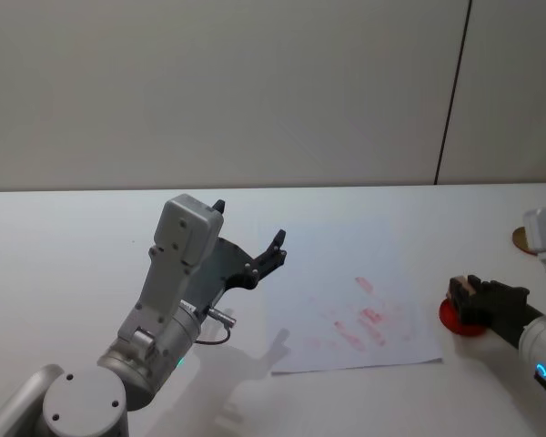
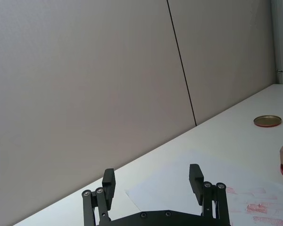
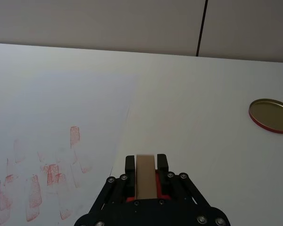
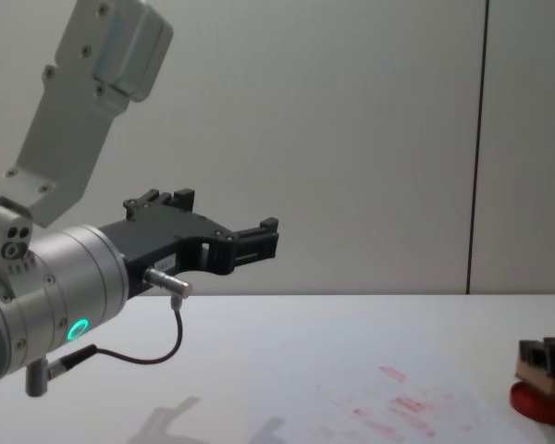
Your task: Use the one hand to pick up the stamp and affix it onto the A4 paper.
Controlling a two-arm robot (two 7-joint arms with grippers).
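Note:
My right gripper [image 1: 464, 289] is at the right of the table, shut on the stamp [image 1: 460, 293], a small tan wooden block. The right wrist view shows the stamp [image 3: 145, 175] clamped between both black fingers. In the chest view the stamp [image 4: 535, 373] rests down on the red round ink pad [image 4: 542, 403], right of the A4 paper [image 1: 346, 273]. The white sheet carries several red stamp smudges. My left gripper [image 1: 251, 242] hangs open and empty in the air over the table's left half, left of the paper.
A gold round lid [image 1: 520, 238] lies on the table behind the ink pad [image 1: 462, 322], near the right edge. A grey wall with a dark vertical seam backs the white table. A thin cable loops under the left wrist [image 4: 171, 342].

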